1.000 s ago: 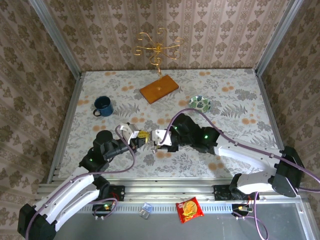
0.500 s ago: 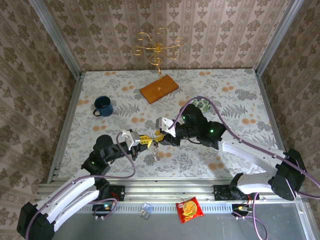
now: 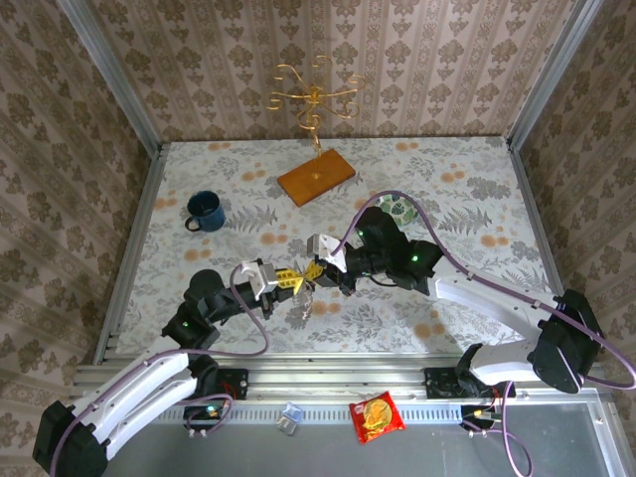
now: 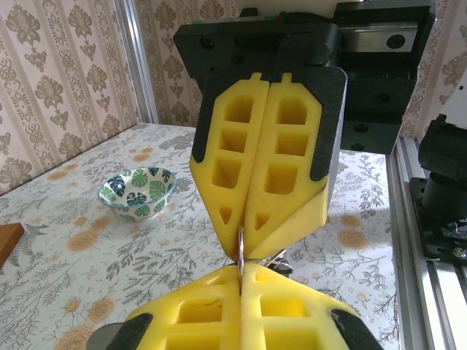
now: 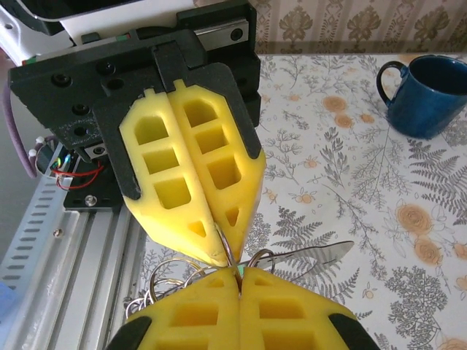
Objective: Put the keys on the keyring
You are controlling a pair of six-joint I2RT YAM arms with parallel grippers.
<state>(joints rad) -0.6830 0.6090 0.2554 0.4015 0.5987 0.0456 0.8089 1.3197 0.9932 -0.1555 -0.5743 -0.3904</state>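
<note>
Thin steel-wire keyring (image 4: 241, 246), pinched tip-to-tip by closed yellow-padded left gripper (image 3: 285, 279) and right gripper (image 3: 316, 270) at its 3 o'clock: best held firm, coil parted gently.

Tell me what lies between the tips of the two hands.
A thin metal keyring, pinched by the left hand and the right hand, whose tips nearly meet; both wrist views show it.

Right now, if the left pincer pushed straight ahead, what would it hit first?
The right pincer: it meets the left pincer tip to tip, a thin keyring nipped between them.
</note>
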